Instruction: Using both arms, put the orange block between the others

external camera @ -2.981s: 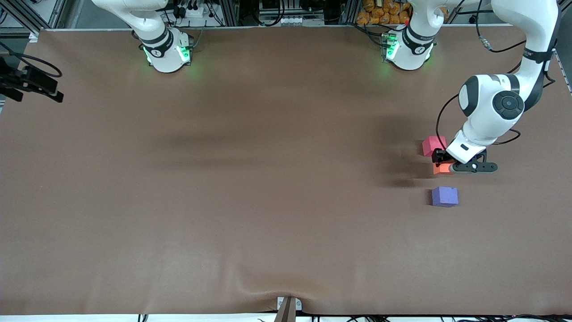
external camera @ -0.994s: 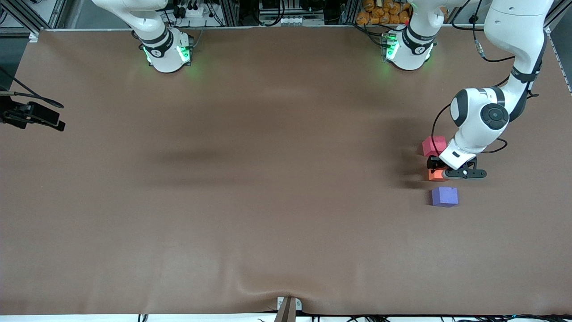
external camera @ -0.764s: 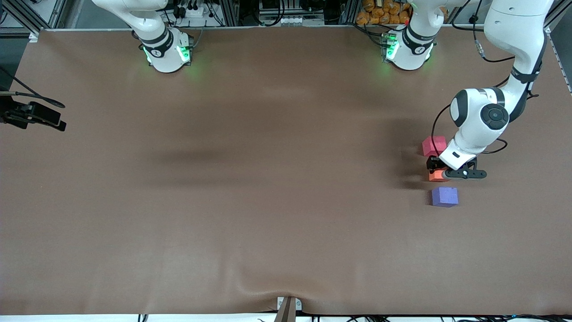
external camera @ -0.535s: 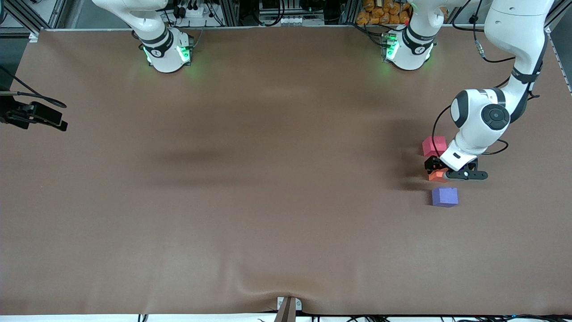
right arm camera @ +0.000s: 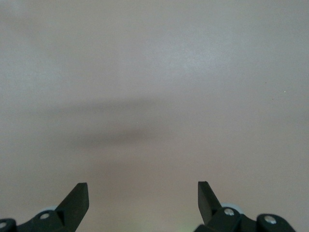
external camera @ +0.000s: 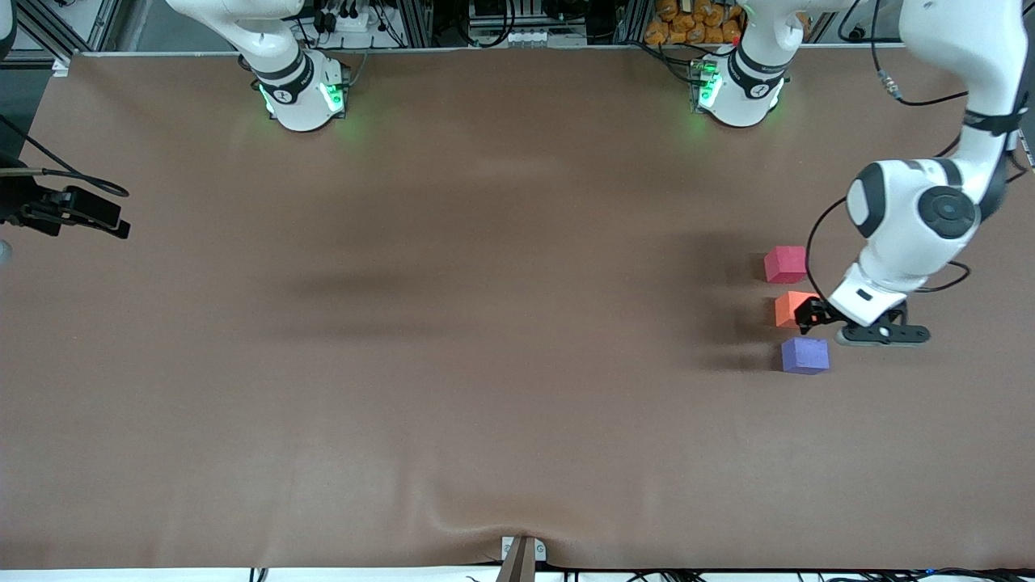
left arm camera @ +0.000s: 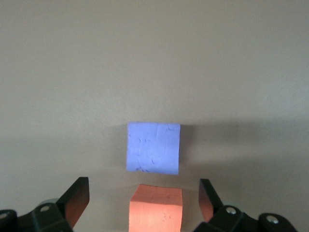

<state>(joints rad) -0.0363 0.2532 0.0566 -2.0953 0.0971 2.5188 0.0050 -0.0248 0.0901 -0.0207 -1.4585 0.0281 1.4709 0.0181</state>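
Brown cloth [external camera: 485, 323] covers the table. On it, at the front view's right, the orange block [external camera: 788, 309] sits between the pink block [external camera: 785, 264] above and the purple block [external camera: 804, 356] below, none touching. The left gripper [external camera: 811, 317] hangs just beside the orange block, jaws spread wide and holding nothing. At the frame's left edge the right gripper [right arm camera: 143, 203] waits, also open and empty.
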